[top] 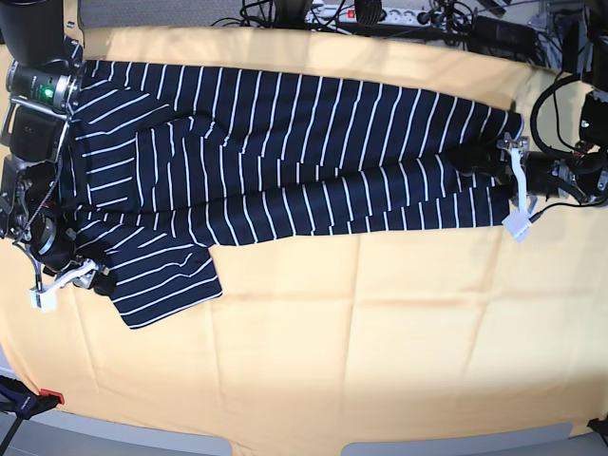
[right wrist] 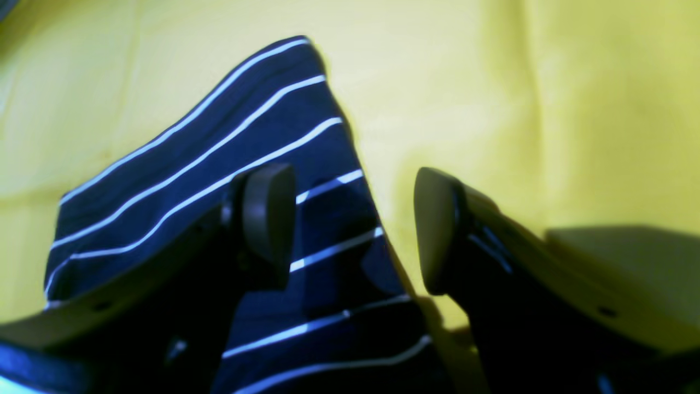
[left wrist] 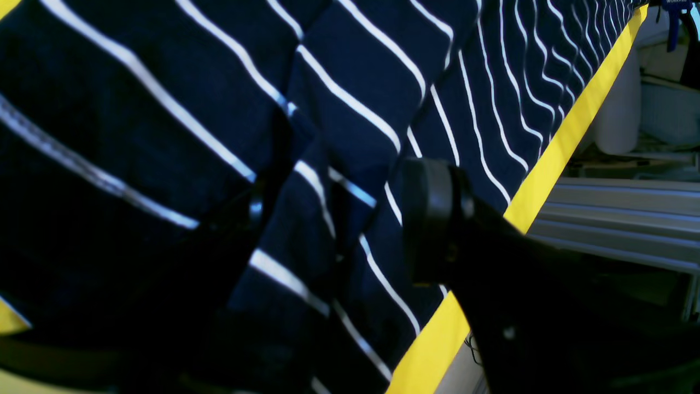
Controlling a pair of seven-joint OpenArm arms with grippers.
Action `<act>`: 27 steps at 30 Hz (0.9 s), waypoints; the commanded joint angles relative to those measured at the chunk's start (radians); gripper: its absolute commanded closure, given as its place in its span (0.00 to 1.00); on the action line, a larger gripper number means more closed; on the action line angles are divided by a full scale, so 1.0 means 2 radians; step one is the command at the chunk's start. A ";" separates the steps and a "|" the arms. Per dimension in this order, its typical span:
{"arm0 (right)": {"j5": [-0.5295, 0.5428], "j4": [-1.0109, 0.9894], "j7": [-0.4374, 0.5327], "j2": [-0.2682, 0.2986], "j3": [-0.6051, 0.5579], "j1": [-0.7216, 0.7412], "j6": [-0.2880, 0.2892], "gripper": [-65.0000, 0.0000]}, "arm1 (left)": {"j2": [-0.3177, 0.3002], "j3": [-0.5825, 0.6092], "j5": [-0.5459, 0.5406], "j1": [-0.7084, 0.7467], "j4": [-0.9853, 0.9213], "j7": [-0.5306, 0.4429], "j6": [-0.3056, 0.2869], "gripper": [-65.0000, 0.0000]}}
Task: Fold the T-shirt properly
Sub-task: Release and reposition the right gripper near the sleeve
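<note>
The T-shirt (top: 285, 142), dark navy with thin white stripes, lies as a long band across the yellow-covered table (top: 332, 332), one sleeve (top: 166, 285) sticking out toward the front left. My left gripper (top: 477, 158) is held above the shirt's right end by the table edge. In the left wrist view its jaws stand open over a raised fold of striped fabric (left wrist: 328, 180), one finger (left wrist: 432, 219) plainly showing and the other lost in the dark cloth. My right gripper (right wrist: 353, 224) is open astride the sleeve's edge (right wrist: 328, 142), one fingertip (right wrist: 268, 216) over fabric, the other over yellow cloth.
Cables and a power strip (top: 361, 14) run along the table's back edge. Past the yellow table edge (left wrist: 552, 158) beside the left gripper lies a grey metal rail (left wrist: 618, 219). A small red object (top: 52, 396) sits at the front left corner.
</note>
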 commanded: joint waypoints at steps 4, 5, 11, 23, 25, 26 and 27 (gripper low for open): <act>0.013 0.005 -0.021 -0.009 0.002 0.013 0.023 0.44 | -0.010 -0.003 0.007 -0.003 0.004 0.006 -0.002 0.50; 0.013 0.005 -0.024 -0.014 0.002 0.013 0.024 0.44 | -0.010 -0.003 0.007 -0.003 0.004 0.005 -0.002 0.50; 0.017 0.005 -0.044 -0.025 0.002 0.015 0.031 0.49 | -0.010 -0.003 0.007 -0.003 0.004 0.005 -0.002 0.50; 0.097 0.051 -0.109 -0.006 0.002 0.032 0.031 1.00 | -0.010 -0.003 0.007 -0.003 0.004 -0.006 -0.002 0.50; 0.132 0.088 -0.145 -0.004 0.002 0.020 0.031 1.00 | -0.010 -0.003 0.005 -0.003 0.004 -0.006 -0.002 0.50; 0.149 0.113 -0.160 -0.003 0.002 0.009 0.031 1.00 | -0.010 -0.003 0.004 -0.003 0.004 -0.006 -0.002 0.50; 0.167 0.142 -0.171 -0.001 0.002 -0.005 0.031 1.00 | -0.010 -0.003 0.003 -0.003 0.004 -0.006 -0.002 0.50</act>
